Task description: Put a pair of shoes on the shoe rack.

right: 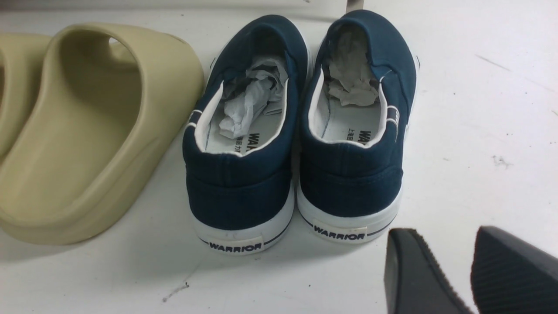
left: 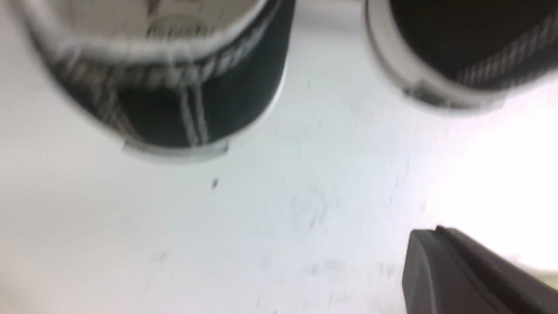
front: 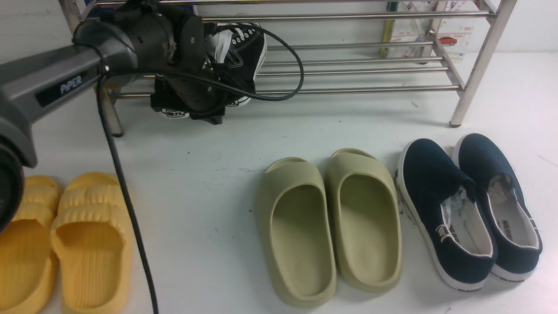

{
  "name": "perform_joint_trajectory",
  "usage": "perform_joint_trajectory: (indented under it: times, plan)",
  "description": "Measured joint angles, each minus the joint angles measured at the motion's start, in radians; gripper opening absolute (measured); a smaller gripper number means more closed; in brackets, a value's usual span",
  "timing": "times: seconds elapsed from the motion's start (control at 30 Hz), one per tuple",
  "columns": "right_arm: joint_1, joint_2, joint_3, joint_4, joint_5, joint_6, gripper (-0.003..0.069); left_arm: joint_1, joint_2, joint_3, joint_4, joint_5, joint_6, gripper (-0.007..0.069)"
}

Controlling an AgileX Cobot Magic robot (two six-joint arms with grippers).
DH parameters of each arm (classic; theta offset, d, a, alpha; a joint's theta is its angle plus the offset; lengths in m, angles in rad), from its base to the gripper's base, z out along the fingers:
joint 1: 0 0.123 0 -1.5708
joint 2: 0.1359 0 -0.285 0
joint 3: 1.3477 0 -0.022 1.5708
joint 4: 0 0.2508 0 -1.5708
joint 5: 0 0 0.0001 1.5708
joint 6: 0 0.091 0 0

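- While the left arm [front: 65,78] reaches forward over the white counter [front: 209,144], its gripper [front: 192,87] sits at the left end of the shoe rack [front: 357,69], right against the pair of black sneakers [front: 244,48].
- The sneakers, white-laced and white-stitched, stand at the rack's lower bars, their heels towards the robot; the arm's wrist hides much of them in the front view.
- In the blurred left wrist view, two black heels with white soles [left: 183,109] hang at the frame's edge over bare counter, and only one dark finger [left: 457,274] shows; whether the fingers are apart or together cannot be told.
- A black cable [front: 126,205] trails from the left arm across the counter, passing beside the yellow foam slides [front: 65,240].
- The olive slides [front: 331,222] lie side by side mid-counter, with the navy slip-on shoes [front: 471,209] just beside them, on the right.
- The right wrist view shows the right gripper [right: 471,270] behind the navy heels, its two ribbed fingers [right: 414,274] standing slightly apart and holding nothing.
- Crumpled white paper [right: 253,96] fills both navy shoes.
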Motion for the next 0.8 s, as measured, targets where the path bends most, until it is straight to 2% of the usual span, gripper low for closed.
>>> perform_joint_trajectory:
  times: [0.13, 0.27, 0.3, 0.47, 0.67, 0.8]
  plan:
    - [0.000, 0.000, 0.000, 0.000, 0.000, 0.000, 0.0246, -0.050, -0.162, 0.105, -0.002, 0.007, 0.007, -0.0013]
    - [0.000, 0.000, 0.000, 0.000, 0.000, 0.000, 0.0246, -0.156, -0.473, 0.354, -0.017, -0.115, 0.006, -0.0013]
    - [0.000, 0.000, 0.000, 0.000, 0.000, 0.000, 0.0246, -0.156, -0.486, 0.367, -0.018, -0.122, 0.006, -0.0013]
    - [0.000, 0.000, 0.000, 0.000, 0.000, 0.000, 0.0246, -0.247, -0.801, 0.705, -0.027, -0.277, 0.006, -0.0013]
    - [0.000, 0.000, 0.000, 0.000, 0.000, 0.000, 0.0246, -0.254, -1.013, 0.971, -0.031, -0.443, -0.012, -0.0013]
    - [0.000, 0.000, 0.000, 0.000, 0.000, 0.000, 0.0246, -0.254, -1.072, 1.090, -0.031, -0.491, -0.013, -0.0013]
